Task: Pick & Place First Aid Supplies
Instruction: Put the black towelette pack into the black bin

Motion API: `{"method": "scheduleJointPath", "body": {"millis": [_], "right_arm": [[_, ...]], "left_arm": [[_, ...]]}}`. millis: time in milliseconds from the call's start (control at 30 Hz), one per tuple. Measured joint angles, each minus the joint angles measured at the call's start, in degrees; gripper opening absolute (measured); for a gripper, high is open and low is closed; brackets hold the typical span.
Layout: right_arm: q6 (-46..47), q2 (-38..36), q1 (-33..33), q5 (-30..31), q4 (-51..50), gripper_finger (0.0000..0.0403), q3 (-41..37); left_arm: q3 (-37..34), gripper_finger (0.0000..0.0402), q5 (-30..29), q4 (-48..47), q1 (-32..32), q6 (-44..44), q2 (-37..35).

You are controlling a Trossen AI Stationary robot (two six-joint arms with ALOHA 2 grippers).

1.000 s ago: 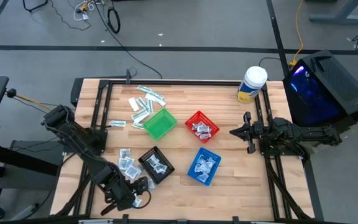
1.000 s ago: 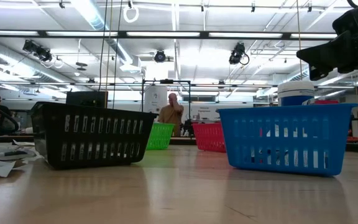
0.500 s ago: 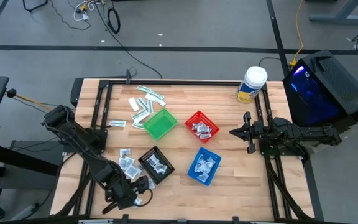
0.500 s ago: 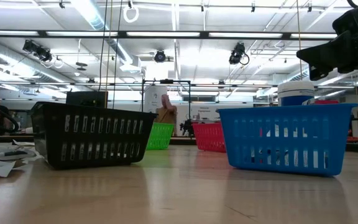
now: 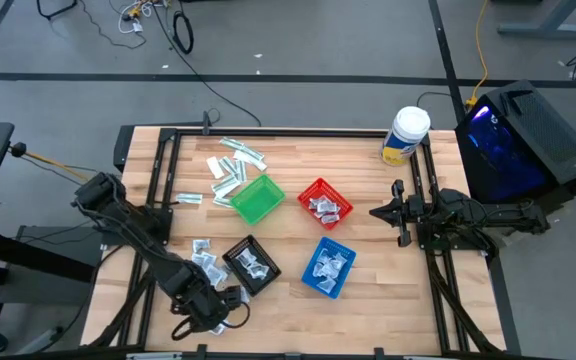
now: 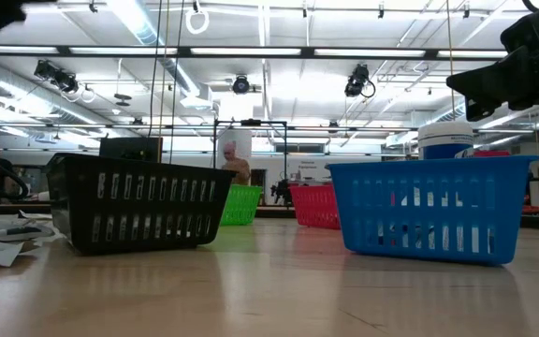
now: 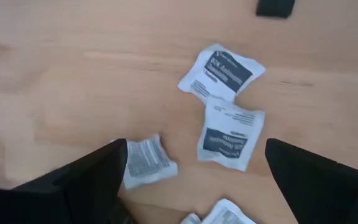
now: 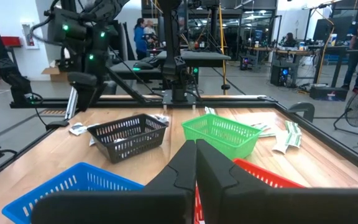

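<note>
White-and-blue sachets [image 5: 203, 260] lie flat near the table's near-left corner; the left wrist view shows several of these sachets [image 7: 230, 134] on the wood. My left gripper [image 5: 213, 305] [image 7: 194, 186] hovers over them, open, with its fingers wide on either side of the sachets. One small sachet [image 7: 145, 163] lies beside one finger; I cannot tell whether they touch. Narrow pale-green strips [image 5: 233, 165] lie near the far-left part of the table. My right gripper [image 5: 378, 211] [image 8: 196, 168] is shut and waits at the table's right side.
Four square baskets stand mid-table: black [image 5: 251, 265], blue [image 5: 328, 267], red [image 5: 325, 203] and green [image 5: 257, 198]; black, blue and red hold packets. A white-lidded yellow-labelled tub [image 5: 405, 135] stands at the far right. People show in the room beyond the table.
My left gripper has opened wider, staying over the sachets. A person in the room behind has moved slightly left in the low view.
</note>
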Motion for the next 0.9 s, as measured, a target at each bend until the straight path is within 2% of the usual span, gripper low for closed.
{"method": "scheduleJointPath", "body": {"millis": [333,600,900], "right_arm": [[0.0,0.0,0.01,0.02,0.02,0.0013,0.0],[0.01,0.0,0.01,0.02,0.02,0.0013,0.0],[0.0,0.0,0.02,0.0,0.0,0.0013,0.0]], "left_arm": [[-0.02,0.039,-0.02,-0.74,-3.49,6.34,5.25],[-1.87,0.039,-1.13,1.37,-7.44,9.88,6.46],[-3.69,0.039,-7.0,1.11,-8.1,8.68,6.46]]}}
